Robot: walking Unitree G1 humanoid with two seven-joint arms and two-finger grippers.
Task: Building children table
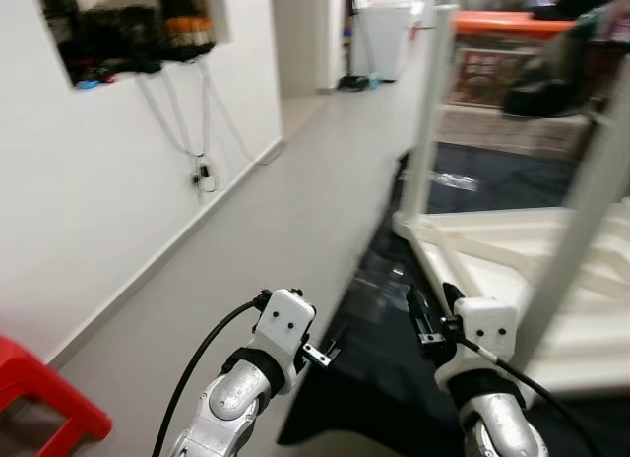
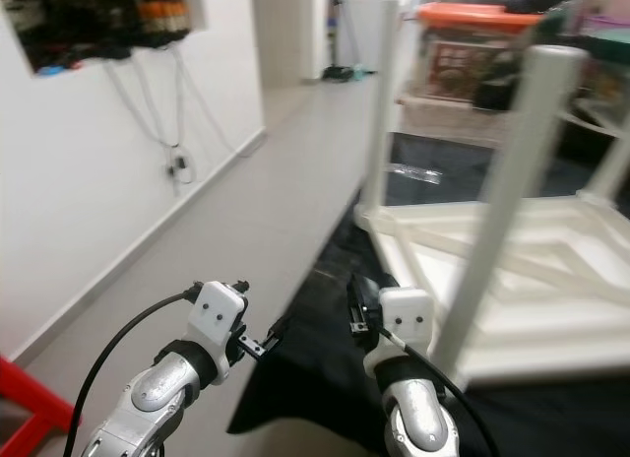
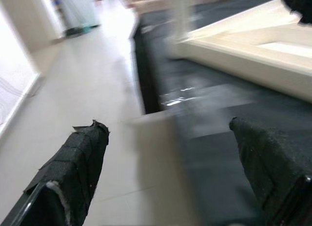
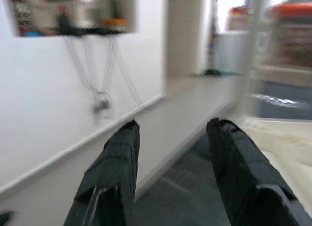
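A: Where is the little table?

B: The white table [image 1: 512, 270] is upside down on a black mat [image 1: 384, 368]. Its legs point up. One leg [image 2: 497, 201] stands just past the right claw.

A: Where is the right claw?

B: The right claw [image 4: 170, 138] is held up over the black mat, near the table's edge. Its two black fingers [image 4: 114, 172] are apart, about halfway open. Nothing is between them.

A: And the left claw?

B: The left claw [image 3: 168, 133] hangs over the edge of the mat, farther from the table than the right one. Its fingers [image 3: 80, 162] are spread wide. It holds nothing.

A: What else is around the table?

B: A grey floor [image 1: 266, 230] runs along the mat on the side away from the table. Past the floor is a white wall [image 1: 89, 181] with cords [image 1: 202, 171] hanging down it. A red stool [image 1: 39, 398] sits by the wall, well apart from the table. Behind the table there is something with an orange top [image 2: 477, 19], maybe a box, but it is too blurry to be sure.
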